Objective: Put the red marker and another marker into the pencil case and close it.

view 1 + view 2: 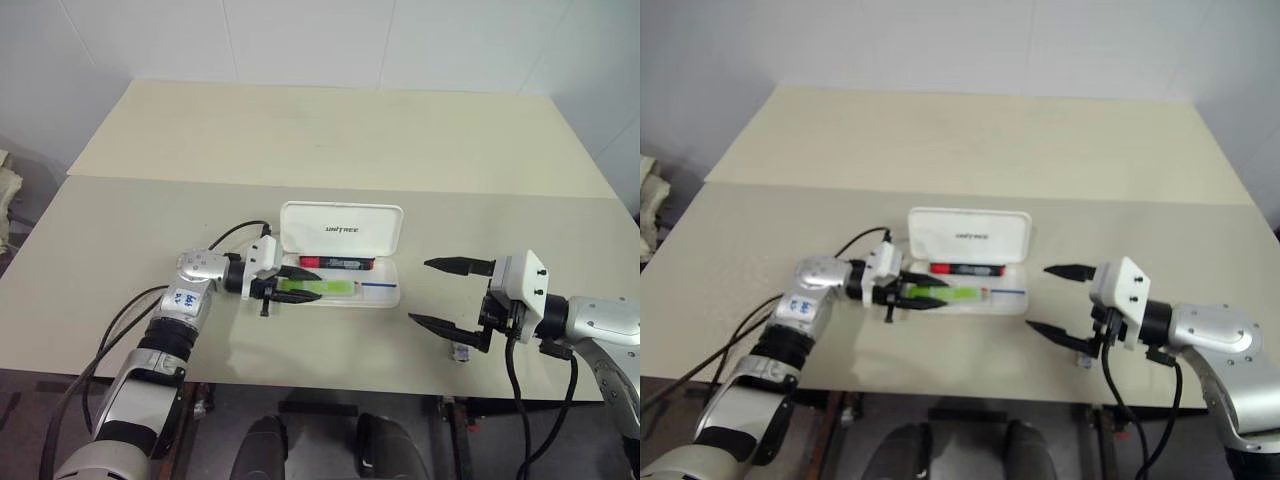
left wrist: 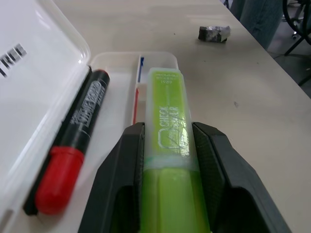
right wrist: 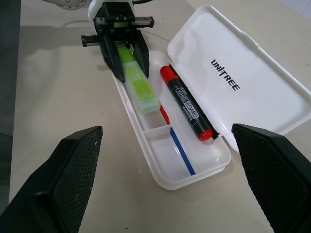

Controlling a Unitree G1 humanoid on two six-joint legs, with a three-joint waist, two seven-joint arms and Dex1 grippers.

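Altogether, two markers, one pencil, one pencil case [image 1: 380, 296] and one small dark grey block [image 2: 214, 33] lay on the beige tabletop [image 1: 300, 140]. The case was white hard plastic and sat open near the middle, its lid [image 1: 341, 229] tilted up on the far side with "UNITREE" printed on it in dark capitals; one red-and-blue pencil lay along the inside of the tray.

The red marker [image 3: 187, 108] lay inside the tray along the far, hinge side, black-barrelled with red at both ends, and its label read "WHITE BOARD". The lime-green marker [image 2: 167, 145] lay lengthwise in the near half of the tray, with "CHECK" legible on its clear cap; smaller print above it was too fine to read.

The left end effector [image 1: 285, 284] reached in from the left end of the case, its two black fingers [image 2: 116, 179] set either side of the green marker and pressed against it. The right end effector [image 1: 445, 293] hung to the right of the case, fingers spread wide and holding nothing. The grey block lay on the tabletop near the front edge, close by the right end effector.
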